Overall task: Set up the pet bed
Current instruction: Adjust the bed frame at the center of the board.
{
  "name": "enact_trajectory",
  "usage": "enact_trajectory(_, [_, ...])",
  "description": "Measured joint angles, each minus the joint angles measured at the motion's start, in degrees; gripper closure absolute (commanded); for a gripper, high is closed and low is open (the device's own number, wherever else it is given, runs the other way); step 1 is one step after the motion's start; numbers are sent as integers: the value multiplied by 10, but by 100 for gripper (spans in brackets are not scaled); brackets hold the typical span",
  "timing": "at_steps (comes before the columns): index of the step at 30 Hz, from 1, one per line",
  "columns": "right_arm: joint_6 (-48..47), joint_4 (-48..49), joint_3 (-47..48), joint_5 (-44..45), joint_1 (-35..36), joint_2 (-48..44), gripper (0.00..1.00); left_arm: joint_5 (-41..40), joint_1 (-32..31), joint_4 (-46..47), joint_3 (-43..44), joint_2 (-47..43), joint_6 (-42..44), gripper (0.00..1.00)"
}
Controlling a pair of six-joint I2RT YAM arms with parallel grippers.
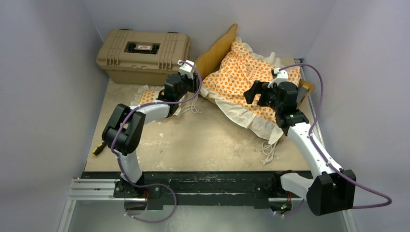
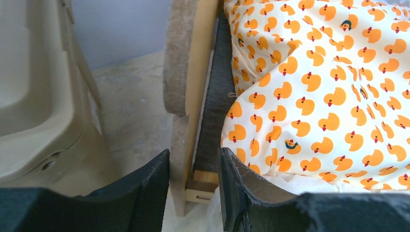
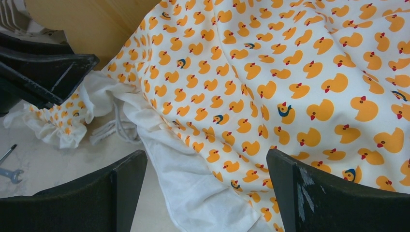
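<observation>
Both arms reach forward from their bases. The left tool [image 2: 193,193] points ahead with its jaws parted only narrowly, a thin wooden edge between them. The right tool [image 3: 205,193] angles left, jaws spread wide.

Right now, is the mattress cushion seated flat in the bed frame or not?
Not seated. The mattress cushion lies rumpled and skewed, its white ruffle spilling onto the table, while the bed frame stands upright under it.

Black-and-white jointed arms, purple cables, black pincers
</observation>
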Motion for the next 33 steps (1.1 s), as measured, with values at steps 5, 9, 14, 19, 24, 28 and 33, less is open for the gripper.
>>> enact_trajectory(5, [-1, 0, 0, 0, 0, 0, 1, 5, 2, 13, 25, 38, 2, 96])
enact_trajectory(9, [-3, 0, 0, -3, 0, 3, 1, 24, 6, 14, 27, 42, 11, 100])
enact_trajectory(14, [-7, 1, 0, -14, 4, 3, 1, 16, -1, 7, -17, 1, 12, 100])
enact_trajectory(19, [-9, 14, 0, -32, 29, 14, 1, -22, -9, -54, -93, -98, 0, 100])
enact_trajectory(24, [-10, 22, 0, -57, 68, 38, 1, -77, -28, -114, -154, -187, -13, 100])
enact_trajectory(28, [-10, 25, 0, -75, 91, 57, 1, -136, -66, -160, -162, -213, -23, 99])
enact_trajectory(33, [-10, 25, 0, -82, 98, 83, 1, -187, -102, -214, -170, -250, -52, 81])
